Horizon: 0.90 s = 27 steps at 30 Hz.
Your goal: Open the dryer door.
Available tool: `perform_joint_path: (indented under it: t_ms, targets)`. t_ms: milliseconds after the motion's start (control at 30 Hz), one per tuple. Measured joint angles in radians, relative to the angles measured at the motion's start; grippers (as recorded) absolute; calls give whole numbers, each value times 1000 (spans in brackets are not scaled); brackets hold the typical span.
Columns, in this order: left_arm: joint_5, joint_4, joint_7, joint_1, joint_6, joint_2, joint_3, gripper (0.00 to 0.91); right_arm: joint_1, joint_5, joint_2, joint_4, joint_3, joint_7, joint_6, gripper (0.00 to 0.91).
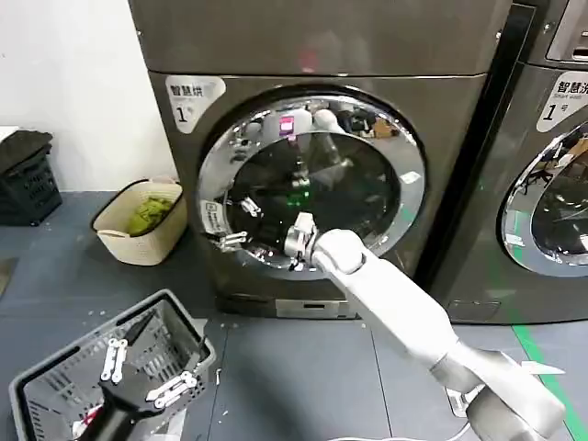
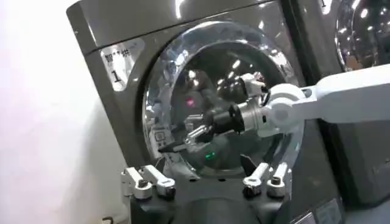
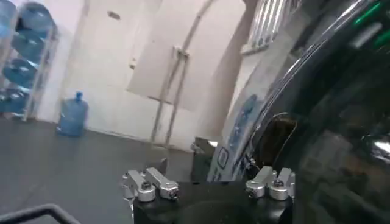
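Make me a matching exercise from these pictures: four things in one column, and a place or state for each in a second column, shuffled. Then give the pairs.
Things:
1. dryer door
2. right gripper
3. left gripper
4. beige basket

Places or states:
A. on the floor beside the dryer, on the robot's left, green contents inside
B. low over the grey wire basket, away from the machine
C. shut against the dryer front, chrome rim around dark glass
D. reached out to the lower left rim of the door

Pairs: 1-C, 2-D, 3-B, 4-A
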Motion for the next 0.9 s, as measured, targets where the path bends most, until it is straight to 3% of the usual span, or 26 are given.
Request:
perform_joint_path:
  t_ms: [267,467,900]
  targets:
    - [-24,0,1,-7,0,15,-24,907,-20,32,-81,51,0,-89,48,907]
    - [-87,0,1,-14,6,36,-53,907,-31,95,-138,99,5,-199,83,907]
    - [-108,0,0,-13,6,56,-90,907,-63,169,-215,165,41,-442,101,907]
